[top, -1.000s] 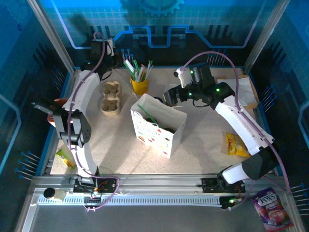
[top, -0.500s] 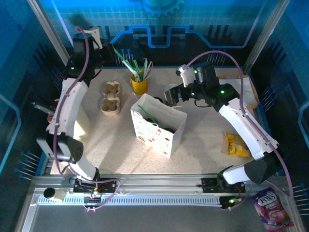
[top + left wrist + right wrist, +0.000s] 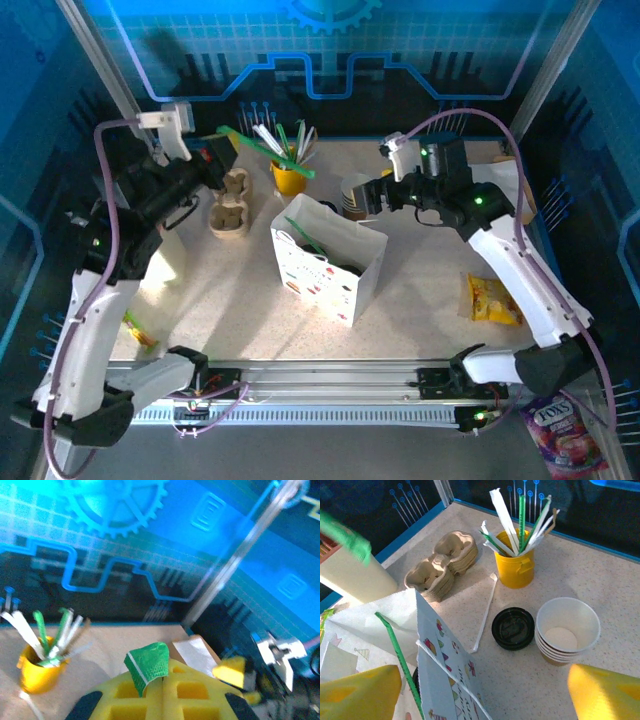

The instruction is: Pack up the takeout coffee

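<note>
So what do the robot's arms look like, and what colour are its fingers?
Both arms are long white segments with chunky black joints. The left arm and the right arm each carry a purple cable. Small green lights glow on the right arm's joints. The fingers are bright yellow, and the left ones have square pockets.

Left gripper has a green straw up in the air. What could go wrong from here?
1. The left gripper pinches the green straw near one end, so the long free end may swing or slip on the way to the bag.
2. In the top view that free end crosses the yellow cup; a low sweep could snag the sticks in it.
3. The open right gripper hovers near the stack of cups and a loose black lid; it might knock them.
</note>
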`<state>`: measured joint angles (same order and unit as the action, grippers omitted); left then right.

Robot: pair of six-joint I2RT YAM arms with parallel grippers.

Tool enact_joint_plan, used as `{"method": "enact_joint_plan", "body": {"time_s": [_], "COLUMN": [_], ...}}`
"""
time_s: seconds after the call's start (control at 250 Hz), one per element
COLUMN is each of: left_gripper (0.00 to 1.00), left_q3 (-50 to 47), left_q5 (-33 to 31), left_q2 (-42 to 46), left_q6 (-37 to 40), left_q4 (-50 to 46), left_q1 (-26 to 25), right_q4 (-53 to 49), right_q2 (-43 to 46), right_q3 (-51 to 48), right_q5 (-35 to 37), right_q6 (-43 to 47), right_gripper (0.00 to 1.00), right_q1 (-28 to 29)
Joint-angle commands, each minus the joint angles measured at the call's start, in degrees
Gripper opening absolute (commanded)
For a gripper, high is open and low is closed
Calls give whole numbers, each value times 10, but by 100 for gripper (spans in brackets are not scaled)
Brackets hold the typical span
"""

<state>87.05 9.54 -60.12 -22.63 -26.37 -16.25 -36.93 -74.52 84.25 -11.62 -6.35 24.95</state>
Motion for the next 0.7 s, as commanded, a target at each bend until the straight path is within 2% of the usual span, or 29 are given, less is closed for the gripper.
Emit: {"method": "enact_joint_plan", "body": {"time_s": [0.0, 0.204, 0.396, 0.695], "left_gripper": [3, 4, 4, 9], "left_q3": [-32, -83, -126, -176], "left_q5": [45, 108, 142, 187], "left_q2": [4, -1, -28, -69], "left_q6": [-36, -76, -105, -138], "left_q4": [-32, -18, 20, 63], "left_q1": [-26, -72, -101, -113], "right_q4": [8, 5, 1, 10], "right_q2": [46, 96, 104, 85], "right_q3": [-18, -45, -55, -60], "right_q5": [-18, -21, -14, -22], "right_q6": [14, 20, 20, 10], "right_gripper": [87, 88, 88, 88], "right_q1": [-15, -17, -17, -17]}}
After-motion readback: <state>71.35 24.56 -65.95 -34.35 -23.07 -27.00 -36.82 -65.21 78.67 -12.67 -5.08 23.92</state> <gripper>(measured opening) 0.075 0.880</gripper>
